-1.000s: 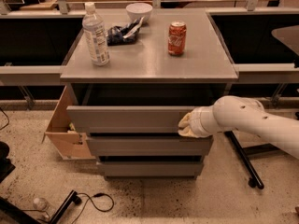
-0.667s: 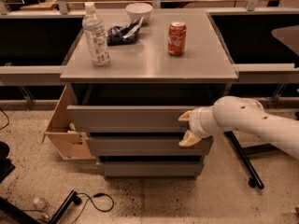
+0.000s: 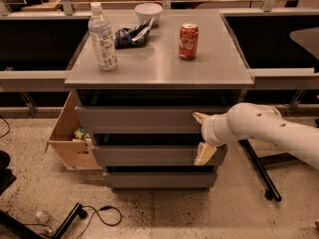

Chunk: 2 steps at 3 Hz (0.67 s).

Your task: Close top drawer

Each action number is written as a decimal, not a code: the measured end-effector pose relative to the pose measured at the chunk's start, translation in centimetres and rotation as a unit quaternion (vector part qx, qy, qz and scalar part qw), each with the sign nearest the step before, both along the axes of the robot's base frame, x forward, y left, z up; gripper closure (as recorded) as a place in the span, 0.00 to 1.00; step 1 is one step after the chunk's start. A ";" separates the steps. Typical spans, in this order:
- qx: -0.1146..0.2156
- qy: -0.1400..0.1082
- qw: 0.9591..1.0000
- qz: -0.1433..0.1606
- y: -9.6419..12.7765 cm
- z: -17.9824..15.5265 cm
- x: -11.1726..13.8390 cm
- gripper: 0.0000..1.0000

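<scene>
The top drawer (image 3: 137,119) is the wide grey front just under the cabinet top. It stands slightly out, with a dark gap above it. My gripper (image 3: 203,136) is at the right end of that front. Its fingers are spread open: the upper fingertip (image 3: 200,117) rests against the drawer front, and the lower fingertip (image 3: 205,154) hangs in front of the middle drawer (image 3: 144,156). It holds nothing. The white arm (image 3: 269,131) comes in from the right.
A water bottle (image 3: 102,38), a red soda can (image 3: 189,34), a white bowl (image 3: 148,12) and a dark snack bag (image 3: 128,35) sit on the cabinet top (image 3: 159,68). An open cardboard box (image 3: 70,136) stands left of the cabinet. A black chair leg (image 3: 259,171) is at right and a cable (image 3: 99,213) lies on the floor.
The gripper's fingers have spread from mostly open to wide open at the drawer's right end. The top drawer front sits a little further in than before.
</scene>
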State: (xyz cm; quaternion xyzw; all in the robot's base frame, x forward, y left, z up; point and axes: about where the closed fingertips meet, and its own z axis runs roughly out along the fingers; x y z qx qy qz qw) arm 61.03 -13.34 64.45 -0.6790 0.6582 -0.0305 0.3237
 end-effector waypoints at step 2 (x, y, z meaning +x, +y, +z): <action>-0.006 0.000 1.000 0.001 0.1 0.4 -0.5 0.40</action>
